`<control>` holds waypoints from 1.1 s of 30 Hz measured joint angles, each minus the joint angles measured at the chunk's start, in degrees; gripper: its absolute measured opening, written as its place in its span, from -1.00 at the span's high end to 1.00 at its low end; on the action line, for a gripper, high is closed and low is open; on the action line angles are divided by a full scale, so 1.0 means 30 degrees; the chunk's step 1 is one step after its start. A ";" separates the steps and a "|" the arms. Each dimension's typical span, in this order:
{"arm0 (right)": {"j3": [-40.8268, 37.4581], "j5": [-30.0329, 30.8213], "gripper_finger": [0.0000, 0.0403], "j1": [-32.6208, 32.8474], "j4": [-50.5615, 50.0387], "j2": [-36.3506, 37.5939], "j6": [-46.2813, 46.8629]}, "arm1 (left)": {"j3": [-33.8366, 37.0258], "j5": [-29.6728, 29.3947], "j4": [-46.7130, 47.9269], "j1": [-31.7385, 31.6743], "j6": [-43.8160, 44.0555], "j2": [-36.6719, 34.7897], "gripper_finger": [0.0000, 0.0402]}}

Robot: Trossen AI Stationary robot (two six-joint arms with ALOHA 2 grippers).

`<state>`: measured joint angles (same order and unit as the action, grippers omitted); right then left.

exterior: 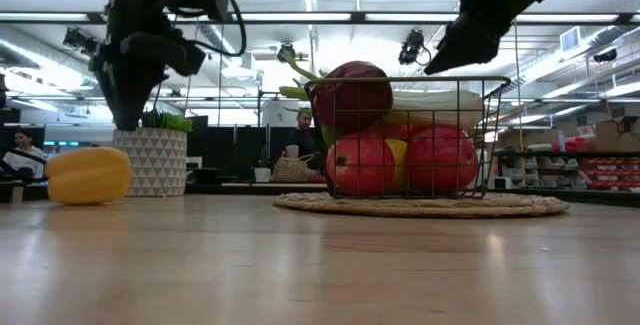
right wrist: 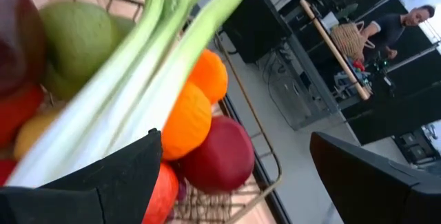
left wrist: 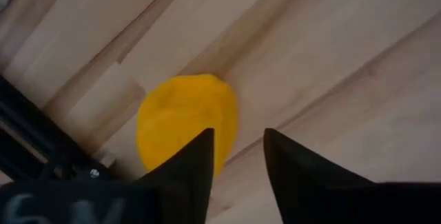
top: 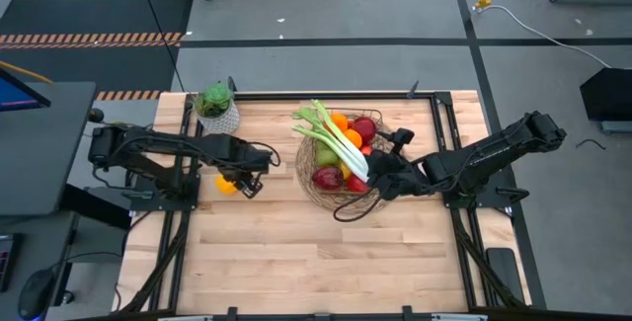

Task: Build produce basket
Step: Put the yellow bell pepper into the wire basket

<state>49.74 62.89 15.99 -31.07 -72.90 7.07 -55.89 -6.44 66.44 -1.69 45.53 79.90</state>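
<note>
A yellow fruit lies on its side on the wooden table, left of the basket. My left gripper hangs above it, pointing down, slightly open, with nothing between its fingers. The fruit shows behind one fingertip and partly in the gap. The wire basket stands on a round woven mat. It holds red apples, oranges, a green pear and a leek. My right gripper hovers wide open over the basket's right rim.
A leafy plant in a white patterned pot stands at the table's far left, behind the yellow fruit. Black frame rails run along the table's sides. Bare wood lies toward the near edge. People stand in the room behind.
</note>
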 joint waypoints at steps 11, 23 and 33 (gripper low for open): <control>0.0005 -0.0486 -0.86 0.0000 -0.2165 0.0000 0.2557 | -0.1235 -0.0749 0.1825 0.1410 -0.1401 -0.0015 0.37; 0.0000 -0.1013 -0.86 0.0000 -0.2187 0.0000 0.2680 | 0.1944 -0.1791 0.1597 0.1819 0.0247 -0.0022 -0.20; 0.0000 -0.1210 -0.86 0.0000 -0.2193 0.0000 0.2745 | 0.1979 -0.1871 0.0519 0.1690 0.0609 -0.0022 -0.69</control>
<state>49.74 59.26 15.99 -37.65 -72.90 15.31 -49.95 -12.05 68.00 3.38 47.35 79.83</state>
